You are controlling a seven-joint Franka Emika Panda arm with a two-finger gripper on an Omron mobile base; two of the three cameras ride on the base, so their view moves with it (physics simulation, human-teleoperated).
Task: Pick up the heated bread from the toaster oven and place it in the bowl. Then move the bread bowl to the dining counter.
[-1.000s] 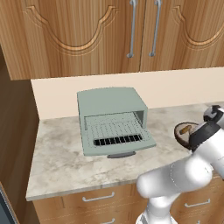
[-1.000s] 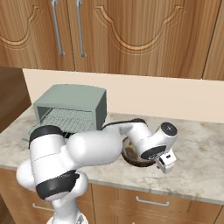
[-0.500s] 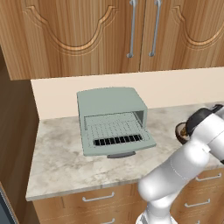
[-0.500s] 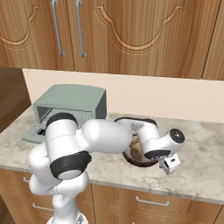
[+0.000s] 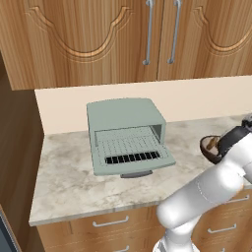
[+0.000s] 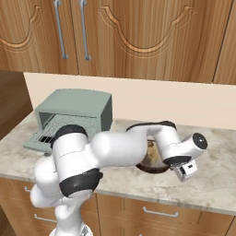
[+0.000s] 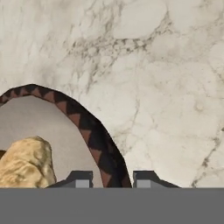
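The dark brown bowl (image 7: 94, 131) stands on the marbled counter to the right of the toaster oven (image 5: 125, 133). The golden-brown heated bread (image 7: 26, 162) lies inside it. In the hand view my gripper (image 7: 113, 178) is shut on the bowl's rim, with one finger inside and one outside the wall. From the left base view, the bowl (image 5: 210, 147) peeks out beside my wrist with the bread (image 5: 212, 143) in it. From the right base view, my hand sits over the right rim of the bowl (image 6: 151, 162). The toaster oven (image 6: 73, 115) has its door down and its rack bare. The dining counter is out of view.
The marbled counter (image 5: 74, 182) runs under wooden wall cabinets (image 5: 123, 39), with a beige backsplash behind. My arm arches over the counter between the oven and the bowl. Drawers with metal handles (image 6: 159, 213) line the counter's front.
The jaws have gone from wide open to shut on the bowl's rim. The hand has shifted to the right and settled lower at the bowl's right edge.
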